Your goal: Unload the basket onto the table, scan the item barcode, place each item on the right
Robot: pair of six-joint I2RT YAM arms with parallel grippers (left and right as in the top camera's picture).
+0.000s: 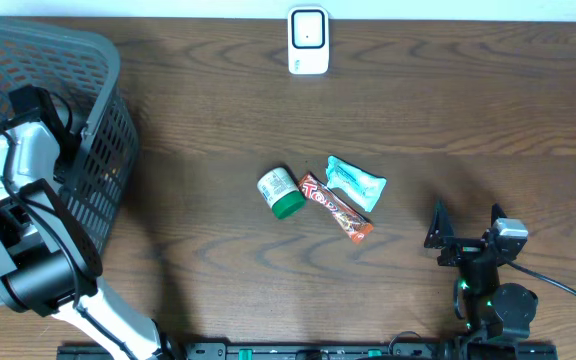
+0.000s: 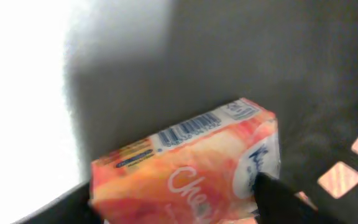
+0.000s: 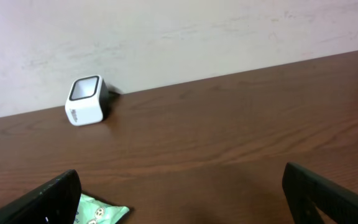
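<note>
Left wrist: orange packet [image 2: 185,155] between left gripper [image 2: 173,193] jaws.

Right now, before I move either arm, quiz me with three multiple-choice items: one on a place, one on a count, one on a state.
1. Where is the scanner?
A) at the far edge of the table
B) mid-table
C) at the near edge

2. How many things lie mid-table?
A) one
B) three
C) five

3. The right end effector is:
A) open
B) shut on nothing
C) shut on something

Answers:
1 A, the overhead view shows it at the far edge.
2 B, a jar, a bar and a packet.
3 A, its fingers stand wide apart with nothing between.
</note>
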